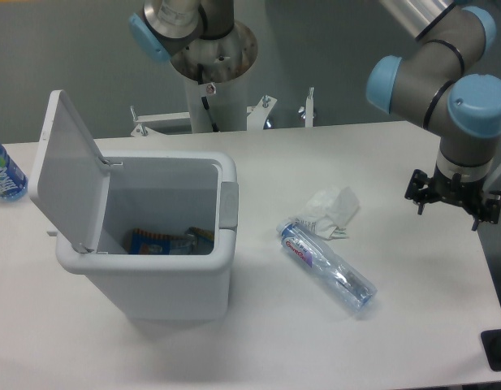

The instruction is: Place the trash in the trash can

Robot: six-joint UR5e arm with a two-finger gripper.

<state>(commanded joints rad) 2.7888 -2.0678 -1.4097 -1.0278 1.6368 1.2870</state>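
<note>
2 pieces of trash are lying on the white bench point(258, 341) beside an open trash can point(157, 236): a clear plastic bottle point(326, 265) with a blue cap and pink-red label, resting on its side, and a crumpled white wrapper point(330, 210) sitting just behind it, touching or nearly touching the bottle's cap end. The bottle is pointing diagonally, its cap toward the bin and its base toward the front right of the bench.

The trash can is standing left of centre, its flat hinged lid point(67, 171) swinging up and leaning to the left, its grey latch point(228, 205) showing on the side facing the bottle. Some colourful packaging point(169, 240), blue with orange, is lying at the bottom of the bin.

The gripper point(453, 200) is hanging at the right edge of the bench, well apart from both pieces of trash and holding nothing. Its black jaws are appearing spread, though the fingertips are small and dark against the bench and the gap is hard to make out.

1 other bottle point(4, 172), blue-labelled, is standing at the far left edge of the bench, partly cut off by the frame and well apart from the bin. The arm's grey pedestal point(213, 81) is rising behind the bench.
</note>
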